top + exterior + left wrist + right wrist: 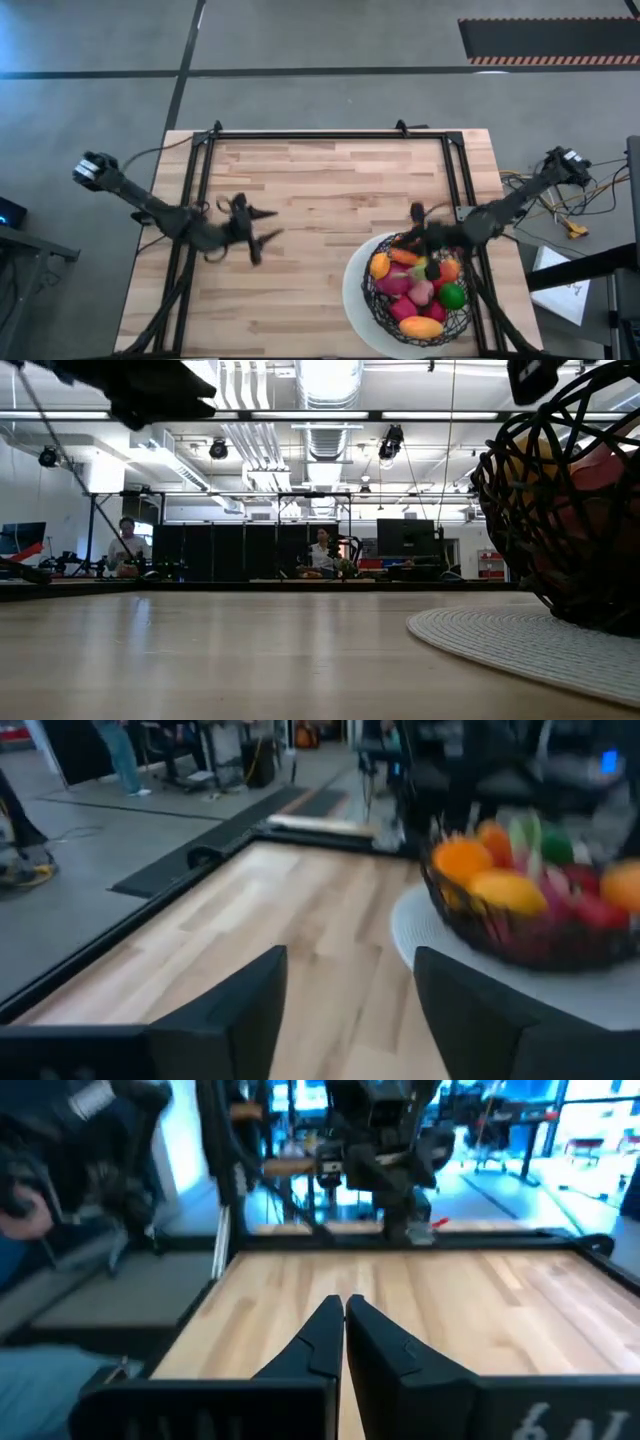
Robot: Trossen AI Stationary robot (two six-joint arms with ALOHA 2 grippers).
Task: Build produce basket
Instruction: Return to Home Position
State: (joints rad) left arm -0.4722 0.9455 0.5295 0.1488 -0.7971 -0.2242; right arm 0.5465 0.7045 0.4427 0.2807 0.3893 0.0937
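The black wire basket [418,290] stands on a white round mat [355,295] at the table's near right, filled with orange, yellow, red, pink and green toy produce [420,292]. It also shows in the low view [565,490] and the left wrist view [530,895]. My left gripper [268,225] hovers open and empty over the table's left middle, pointing toward the basket. My right gripper [415,212] is shut and empty above the basket's far rim; the right wrist view shows its fingers closed together [344,1330].
Black frame rails [330,135] run along the table's far edge and down both sides. Bare wood lies between the left gripper and the basket. People sit in the room beyond the table [322,550].
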